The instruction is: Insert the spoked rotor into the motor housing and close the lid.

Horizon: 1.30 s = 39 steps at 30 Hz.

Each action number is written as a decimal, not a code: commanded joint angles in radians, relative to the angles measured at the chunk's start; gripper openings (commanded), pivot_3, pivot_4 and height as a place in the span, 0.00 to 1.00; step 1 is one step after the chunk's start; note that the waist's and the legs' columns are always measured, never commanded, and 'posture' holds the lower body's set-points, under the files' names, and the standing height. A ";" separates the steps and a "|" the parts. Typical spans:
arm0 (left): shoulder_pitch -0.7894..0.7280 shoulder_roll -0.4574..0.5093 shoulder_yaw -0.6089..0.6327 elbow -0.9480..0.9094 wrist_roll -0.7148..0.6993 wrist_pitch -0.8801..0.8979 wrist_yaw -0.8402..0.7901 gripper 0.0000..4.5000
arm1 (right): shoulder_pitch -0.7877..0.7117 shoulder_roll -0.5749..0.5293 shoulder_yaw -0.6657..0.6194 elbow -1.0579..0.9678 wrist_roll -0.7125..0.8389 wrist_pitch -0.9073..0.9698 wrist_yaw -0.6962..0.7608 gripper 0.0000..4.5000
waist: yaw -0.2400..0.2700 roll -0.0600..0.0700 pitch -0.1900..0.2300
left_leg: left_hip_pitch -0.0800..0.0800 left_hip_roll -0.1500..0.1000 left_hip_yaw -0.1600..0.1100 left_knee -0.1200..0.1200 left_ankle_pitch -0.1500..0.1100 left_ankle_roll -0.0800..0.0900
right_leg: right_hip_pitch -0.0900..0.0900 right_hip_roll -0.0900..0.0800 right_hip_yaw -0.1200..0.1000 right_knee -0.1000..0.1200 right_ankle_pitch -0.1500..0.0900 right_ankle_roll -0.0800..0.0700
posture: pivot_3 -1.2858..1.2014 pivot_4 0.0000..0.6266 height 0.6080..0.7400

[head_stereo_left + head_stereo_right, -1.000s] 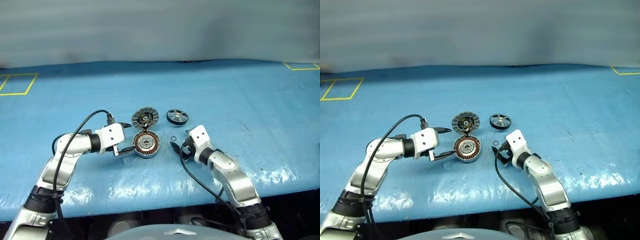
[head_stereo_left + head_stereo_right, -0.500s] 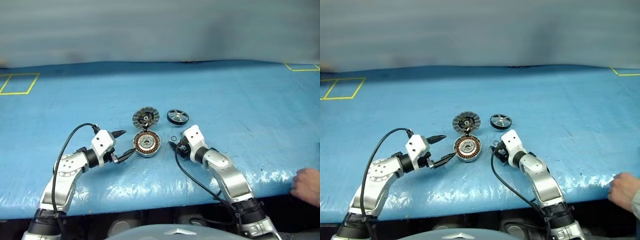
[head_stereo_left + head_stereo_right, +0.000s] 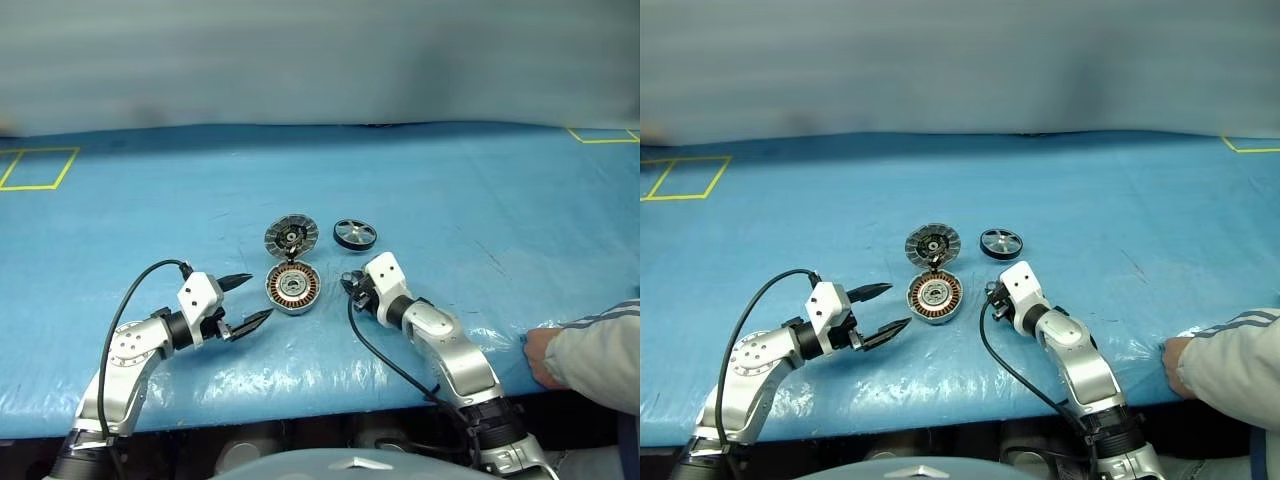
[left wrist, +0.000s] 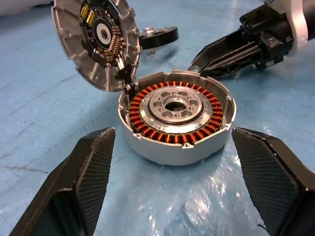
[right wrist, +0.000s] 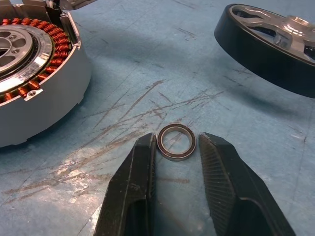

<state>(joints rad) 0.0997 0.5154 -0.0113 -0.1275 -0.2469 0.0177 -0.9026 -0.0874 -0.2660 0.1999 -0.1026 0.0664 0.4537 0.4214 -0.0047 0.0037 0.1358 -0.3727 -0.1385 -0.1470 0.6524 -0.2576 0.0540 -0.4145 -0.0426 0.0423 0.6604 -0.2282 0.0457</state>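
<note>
Rotor still out of housing, lid open, right gripper narrowed around small ring.

Spoked rotor (image 3: 355,234) lies tilted on blue table cover (image 3: 450,200), well apart from motor housing (image 3: 293,288), behind and to its right. Housing sits open, copper windings showing; lid (image 3: 291,236) hinged at its far edge, tilted up, ribbed face toward robot. Small metal ring (image 5: 176,141) flat on cover between housing and rotor. Right gripper (image 5: 177,147) low over ring, fingers (image 5: 143,167) close on both sides of it, touching or just short, can't tell; ring not lifted. Left gripper (image 3: 244,300) just left of housing, jaws wide apart, holding nothing. Person's hand (image 3: 543,355) and sleeve (image 3: 600,350) at cover's near right edge.
</note>
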 commanded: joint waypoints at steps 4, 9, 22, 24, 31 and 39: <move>-0.010 -0.025 -0.004 -0.002 -0.062 -0.014 -0.028 0.90 | 0.023 -0.004 -0.016 -0.018 0.015 0.016 0.005 0.17 | 0.005 0.000 0.000 | 0.000 0.000 0.000 0.000 0.000 0.000 | 0.000 0.000 0.000 0.000 0.000 0.000 | 0.52 0.24 1.00; -0.024 -0.034 -0.021 0.006 -0.084 0.013 -0.046 0.90 | 0.020 -0.012 -0.027 -0.072 0.028 0.023 0.008 0.16 | 0.008 0.000 0.000 | 0.000 0.000 0.000 0.000 0.000 0.000 | 0.000 0.000 0.000 -0.001 0.000 0.000 | 0.52 0.24 1.00; -0.019 0.008 -0.035 0.032 -0.058 -0.093 -0.110 0.90 | -0.102 -0.003 0.100 -0.181 0.034 0.038 0.108 0.16 | -0.001 0.001 0.000 | -0.002 0.002 0.000 -0.003 0.002 0.000 | -0.002 0.001 0.000 -0.001 -0.001 -0.001 | 0.52 0.24 1.00; -0.013 0.012 -0.031 0.043 -0.052 -0.112 -0.108 0.90 | -0.120 0.002 0.132 -0.151 0.018 0.030 0.116 0.16 | -0.001 0.000 0.000 | -0.002 0.002 0.000 -0.003 0.003 -0.001 | -0.003 0.001 0.000 -0.002 -0.001 -0.001 | 0.52 0.24 1.00; 0.012 0.004 -0.015 0.084 -0.036 -0.161 -0.079 0.90 | -0.168 0.040 0.198 -0.082 0.011 0.014 0.143 0.16 | -0.002 0.000 0.001 | -0.003 0.002 0.000 -0.004 0.002 -0.001 | -0.004 0.001 0.000 -0.002 -0.001 -0.001 | 0.52 0.24 1.00; 0.032 0.003 -0.012 0.091 -0.037 -0.182 -0.048 0.90 | -0.160 0.043 0.218 -0.077 0.011 0.016 0.154 0.16 | -0.003 0.000 0.000 | -0.004 0.002 0.000 -0.004 0.002 -0.001 | -0.006 0.001 0.000 -0.002 -0.001 -0.002 | 0.52 0.24 1.00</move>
<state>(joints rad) 0.1308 0.5166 -0.0431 -0.0342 -0.2833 -0.1435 -0.9579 -0.2418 -0.2286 0.4179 -0.1616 0.0776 0.4880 0.5693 -0.0078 0.0042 0.1363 -0.3767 -0.1367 -0.1468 0.6484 -0.2555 0.0527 -0.4205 -0.0415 0.0423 0.6582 -0.2290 0.0442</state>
